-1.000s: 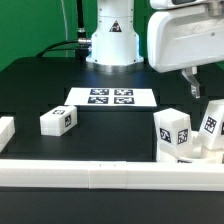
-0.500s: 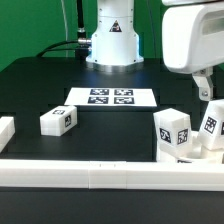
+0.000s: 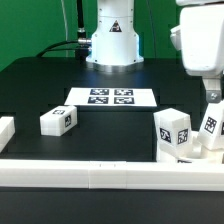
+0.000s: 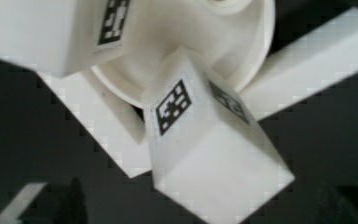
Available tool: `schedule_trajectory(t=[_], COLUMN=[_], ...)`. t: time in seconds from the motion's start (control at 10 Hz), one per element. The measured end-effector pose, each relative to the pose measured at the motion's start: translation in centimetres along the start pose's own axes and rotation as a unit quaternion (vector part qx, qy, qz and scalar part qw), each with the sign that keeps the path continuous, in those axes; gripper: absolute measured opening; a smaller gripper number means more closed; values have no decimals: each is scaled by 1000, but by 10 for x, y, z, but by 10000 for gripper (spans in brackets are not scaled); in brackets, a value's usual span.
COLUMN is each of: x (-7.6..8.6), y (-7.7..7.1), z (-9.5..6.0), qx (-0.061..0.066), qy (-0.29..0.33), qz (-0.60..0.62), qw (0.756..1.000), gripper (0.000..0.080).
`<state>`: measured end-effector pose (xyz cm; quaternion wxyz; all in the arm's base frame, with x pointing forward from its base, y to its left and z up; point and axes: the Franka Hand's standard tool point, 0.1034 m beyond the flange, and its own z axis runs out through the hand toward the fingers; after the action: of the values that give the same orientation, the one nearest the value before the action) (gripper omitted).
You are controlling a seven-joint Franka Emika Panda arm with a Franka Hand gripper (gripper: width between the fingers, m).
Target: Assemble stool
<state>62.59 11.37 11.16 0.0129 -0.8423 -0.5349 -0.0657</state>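
Flat black matte table top (image 3: 30, 90) w/ the marker board (image 3: 110, 98), a thin white sheet w/ four b/w tags, lying flat on it. Beyond the marker board: plain green backdrop wall (image 3: 30, 25), thin black cable (image 3: 62, 42) across it. Camera side of the marker board, well apart: long low white border rail (image 3: 100, 178) along table edge; light soft, even.

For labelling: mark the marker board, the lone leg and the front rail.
marker board (image 3: 110, 97), exterior view, centre, among its tags.
lone leg (image 3: 57, 120), exterior view, its front face.
front rail (image 3: 100, 172), exterior view, its top face.
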Motion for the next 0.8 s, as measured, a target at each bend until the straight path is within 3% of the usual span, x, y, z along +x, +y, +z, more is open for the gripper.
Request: schedule_trajectory(t=[0.2, 0.8], x=[0, -7], y=[1, -3], z=[3, 19], qx=[-10, -2], qy=[-11, -31], qz=[-97, -263], qw=[995, 964], gripper=[649, 649])
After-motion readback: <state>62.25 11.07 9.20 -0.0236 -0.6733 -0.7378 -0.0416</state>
